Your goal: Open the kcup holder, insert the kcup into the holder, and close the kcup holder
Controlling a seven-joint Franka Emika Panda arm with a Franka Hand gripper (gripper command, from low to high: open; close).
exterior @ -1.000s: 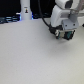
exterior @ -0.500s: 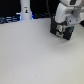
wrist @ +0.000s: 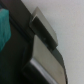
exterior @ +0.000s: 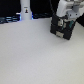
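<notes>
A white robot arm (exterior: 66, 9) reaches down at the far end of a pale tabletop (exterior: 35, 55), toward the exterior view's right. Its hand (exterior: 64, 23) sits right over the holder (exterior: 62, 30) — a black box with light-trimmed fronts. How far the hand is open cannot be told. A tall white bottle (exterior: 25, 10) stands well apart, toward the left. The wrist view is blurred — grey finger pads (wrist: 46, 31), dark shapes and a teal patch (wrist: 4, 31).

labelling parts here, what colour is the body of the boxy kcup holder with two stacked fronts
Black, with lighter trim around the fronts; the boxy kcup holder shows best in the exterior view.
</notes>
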